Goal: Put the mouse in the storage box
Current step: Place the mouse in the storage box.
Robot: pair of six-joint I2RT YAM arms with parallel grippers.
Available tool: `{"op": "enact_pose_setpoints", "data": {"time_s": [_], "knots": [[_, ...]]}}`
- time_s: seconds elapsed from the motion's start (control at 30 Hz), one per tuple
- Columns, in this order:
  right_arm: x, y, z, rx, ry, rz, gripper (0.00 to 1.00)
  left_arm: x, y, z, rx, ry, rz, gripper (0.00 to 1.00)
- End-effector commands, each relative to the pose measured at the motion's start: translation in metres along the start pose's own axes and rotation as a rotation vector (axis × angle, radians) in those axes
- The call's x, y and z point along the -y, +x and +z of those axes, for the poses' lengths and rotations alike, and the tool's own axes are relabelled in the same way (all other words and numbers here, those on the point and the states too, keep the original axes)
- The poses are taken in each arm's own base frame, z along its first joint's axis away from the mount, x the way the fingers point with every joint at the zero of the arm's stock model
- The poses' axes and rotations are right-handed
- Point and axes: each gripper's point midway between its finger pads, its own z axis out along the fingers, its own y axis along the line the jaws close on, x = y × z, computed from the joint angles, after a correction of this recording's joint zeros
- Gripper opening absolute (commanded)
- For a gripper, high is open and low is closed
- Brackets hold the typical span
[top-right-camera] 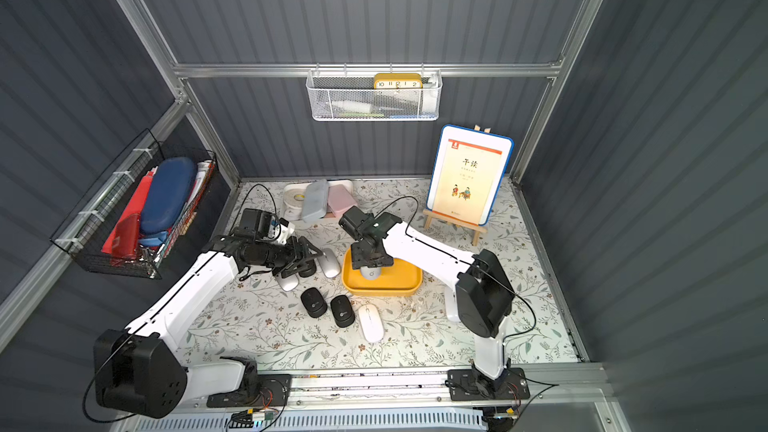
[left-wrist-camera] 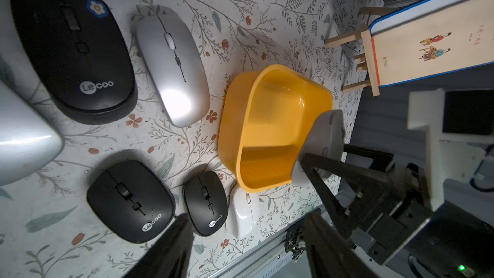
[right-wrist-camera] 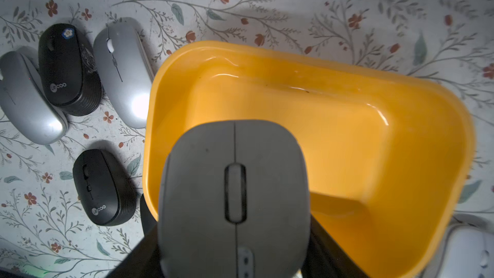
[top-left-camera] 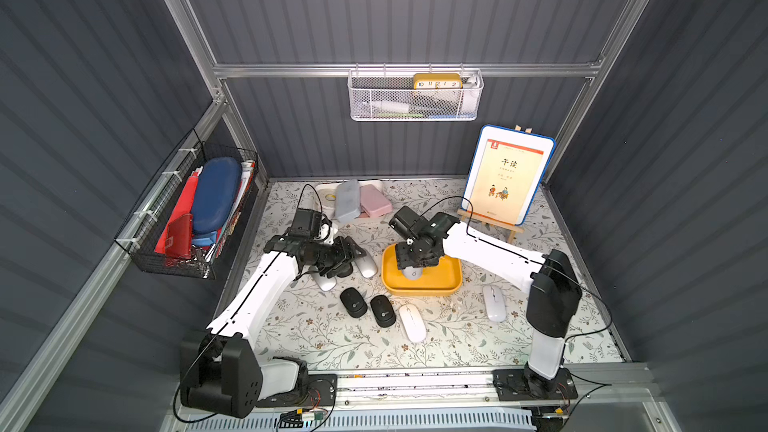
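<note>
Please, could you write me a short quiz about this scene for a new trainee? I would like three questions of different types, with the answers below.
1. How many of the mice lying on the table, outside the storage box, are black?
2. Where is the grey mouse that the right gripper holds?
A. over the storage box
B. in the white mesh basket
C. on the easel
3. True or false: the left gripper is shut on a silver mouse.

Key
1. Three black mice.
2. A.
3. False: its jaws stand open with nothing between them.
</note>
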Motion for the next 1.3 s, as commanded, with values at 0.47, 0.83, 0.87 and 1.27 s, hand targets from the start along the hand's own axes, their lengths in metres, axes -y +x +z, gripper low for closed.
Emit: {"op": "enact_pose_setpoints", "data": {"time_s": [0.47,0.83,0.87,1.27], "knots": [[-0.008,-0.014,0.047,-0.07,-0.019,0.114,0.6,0.015,0.013,0.006,-0.082,0.128,0.098,0.69],[-0.009,-0.008,0.074,-0.104,0.002,0.136,0.6,0.011,0.004,0.018,-0.069,0.135,0.06,0.7],[-0.008,-0.007,0.076,-0.107,0.005,0.138,0.6,0.013,0.003,0.017,-0.065,0.137,0.063,0.7],[-0.01,-0.002,0.095,-0.137,0.013,0.159,0.62,0.013,0.003,0.017,-0.066,0.139,0.075,0.7]]}}
